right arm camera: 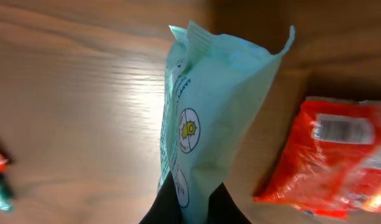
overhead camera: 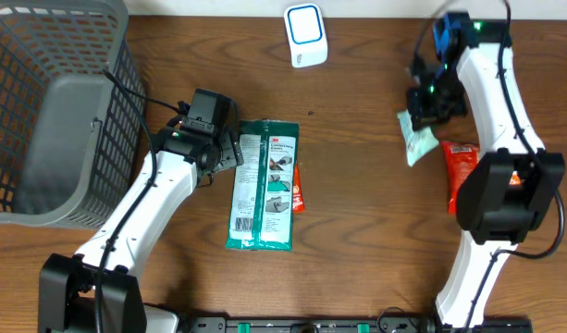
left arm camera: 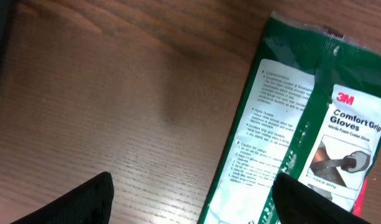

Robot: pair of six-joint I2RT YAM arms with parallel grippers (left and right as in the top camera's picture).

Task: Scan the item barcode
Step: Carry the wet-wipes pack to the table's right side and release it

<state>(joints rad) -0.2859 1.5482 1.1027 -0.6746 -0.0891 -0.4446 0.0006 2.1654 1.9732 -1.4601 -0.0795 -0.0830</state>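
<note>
At the right side of a wooden table (overhead camera: 357,240), the right gripper (overhead camera: 422,116) pinches a pale green pouch (overhead camera: 417,141) by one end, its jaws pressed together on the wrapper. In the right wrist view the pouch (right arm camera: 215,106) stands out from between the dark fingers (right arm camera: 159,210), its crimped far end flaring open above the wood. A red packet (overhead camera: 460,166) lies on the table just beside it, not touching the jaws. The white and blue scanner (overhead camera: 305,35) stands at the far edge of the table, well apart from the held pouch.

Near the middle of the table, the left gripper (overhead camera: 232,153) sits beside a green glove package (overhead camera: 265,185) with its jaws spread wide and nothing clamped. The left wrist view shows the package's (left arm camera: 302,137) long edge running between the two fingertips (left arm camera: 84,199), one of them over the printed back. A red item (overhead camera: 299,190) peeks out from under the package's other side. A gray mesh basket (overhead camera: 24,55) fills the table's left corner.
</note>
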